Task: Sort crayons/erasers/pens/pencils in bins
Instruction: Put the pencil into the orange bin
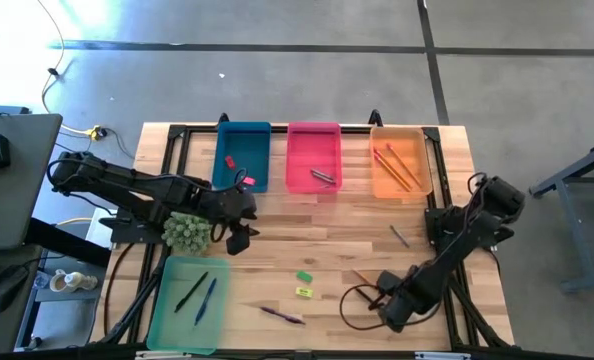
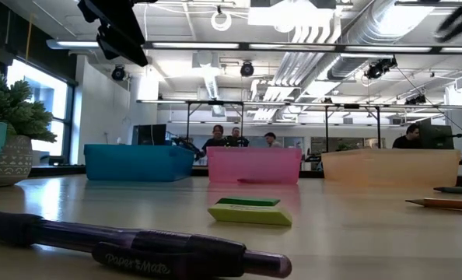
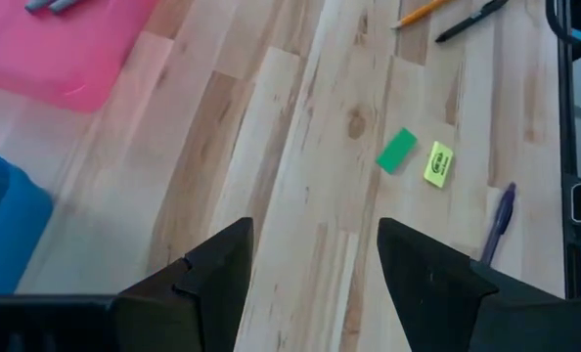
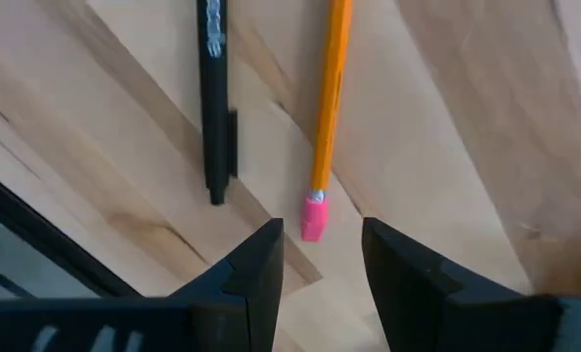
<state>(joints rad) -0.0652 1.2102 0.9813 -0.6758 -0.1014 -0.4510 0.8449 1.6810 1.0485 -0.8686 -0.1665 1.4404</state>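
Biggest risk I see is on the right: the right end effector point(image 4: 320, 259) sits low over the surface point(image 1: 277, 235) with its fingers apart and nothing between them, lined up on the pink tip of a pencil point(image 4: 327, 108), and a black pen point(image 4: 215, 98) lies just beside that pencil. If it closes a bit off line it could pinch both, or nudge the pencil so it rolls toward the near edge. Grabbing right at the tip could also let the pencil swing and miss the orange bin point(image 1: 400, 160) at the far right. The left end effector point(image 3: 315, 264) is open and empty too, hanging near the blue bin point(image 1: 242, 155), looking toward the green eraser point(image 3: 396, 152) and yellow eraser point(image 3: 438, 163); they're nearly touching, so one could get shoved aside.
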